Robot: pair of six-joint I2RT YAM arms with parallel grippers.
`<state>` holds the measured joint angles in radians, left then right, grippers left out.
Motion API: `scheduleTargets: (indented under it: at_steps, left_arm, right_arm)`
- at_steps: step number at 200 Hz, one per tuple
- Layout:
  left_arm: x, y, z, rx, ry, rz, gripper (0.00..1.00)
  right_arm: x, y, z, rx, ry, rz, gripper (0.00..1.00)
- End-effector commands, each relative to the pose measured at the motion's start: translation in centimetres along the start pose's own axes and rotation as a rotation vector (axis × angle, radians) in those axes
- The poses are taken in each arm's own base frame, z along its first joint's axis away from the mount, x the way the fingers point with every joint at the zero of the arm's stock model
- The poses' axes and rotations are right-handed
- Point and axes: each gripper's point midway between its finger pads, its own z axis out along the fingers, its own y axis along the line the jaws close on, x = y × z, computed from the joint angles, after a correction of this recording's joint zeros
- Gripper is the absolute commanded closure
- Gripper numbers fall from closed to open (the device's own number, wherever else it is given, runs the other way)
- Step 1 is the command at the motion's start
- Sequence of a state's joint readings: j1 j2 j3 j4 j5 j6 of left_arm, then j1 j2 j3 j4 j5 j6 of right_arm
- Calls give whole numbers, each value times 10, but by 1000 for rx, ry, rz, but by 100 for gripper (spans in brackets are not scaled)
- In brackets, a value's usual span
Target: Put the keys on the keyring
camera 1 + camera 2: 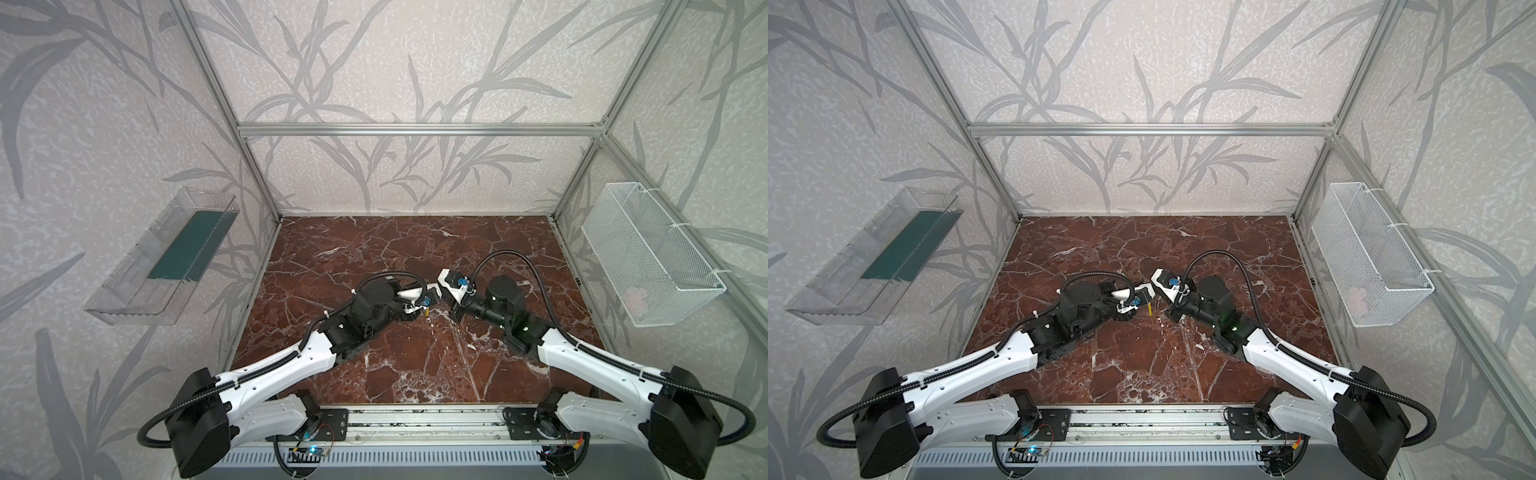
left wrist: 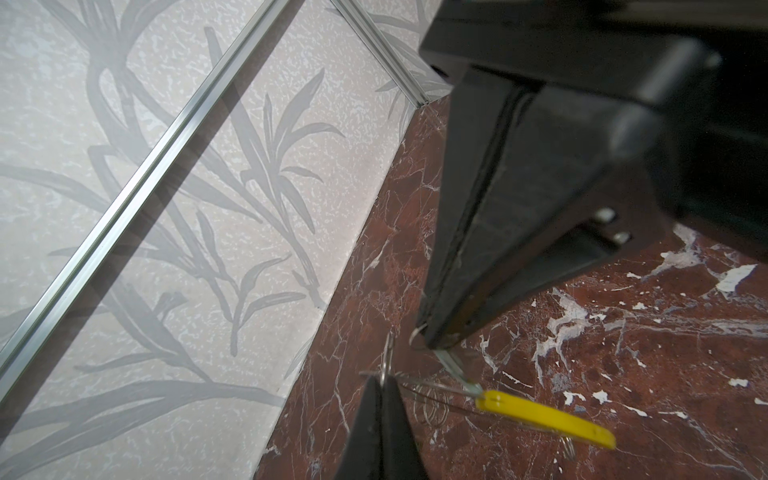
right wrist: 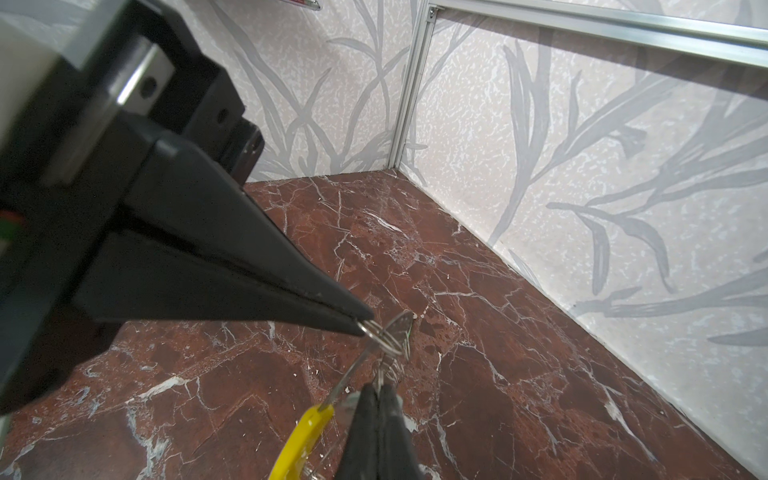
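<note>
Fingers pressed together, the right gripper (image 3: 378, 392) pinches small metal loops near the keyring's yellow sleeve (image 3: 305, 436), as the right wrist view shows. Tip to tip with it, the left gripper (image 3: 366, 327) is likewise clamped tight, nipping the ring's small wire loops. In both top views the pair meet low over the middle of the red marble table (image 1: 415, 374), with the yellow sleeve (image 1: 1149, 309) between them.
</note>
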<state>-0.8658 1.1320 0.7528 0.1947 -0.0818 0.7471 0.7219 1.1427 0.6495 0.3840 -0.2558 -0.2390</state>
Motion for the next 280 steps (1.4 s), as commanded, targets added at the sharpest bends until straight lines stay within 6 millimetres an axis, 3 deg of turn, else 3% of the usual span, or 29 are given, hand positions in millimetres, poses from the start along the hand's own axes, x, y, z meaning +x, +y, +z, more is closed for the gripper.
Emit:
scheduleTargets:
  at_steps: [1, 49, 136, 280]
  left_arm:
    - [-19, 20, -3, -59, -44, -25, 100]
    - [-19, 19, -3, -49, -48, -22, 100]
    - [-23, 12, 0, -12, -69, -37, 100]
    - [-21, 2, -4, 30, -73, 8, 100]
  right_arm:
    - [-8, 5, -8, -19, -16, -26, 100]
    - [-9, 0, -18, 24, -10, -53, 100]
    - [-24, 1, -6, -6, -77, -21, 100]
    - [-22, -6, -2, 22, -94, 26, 100]
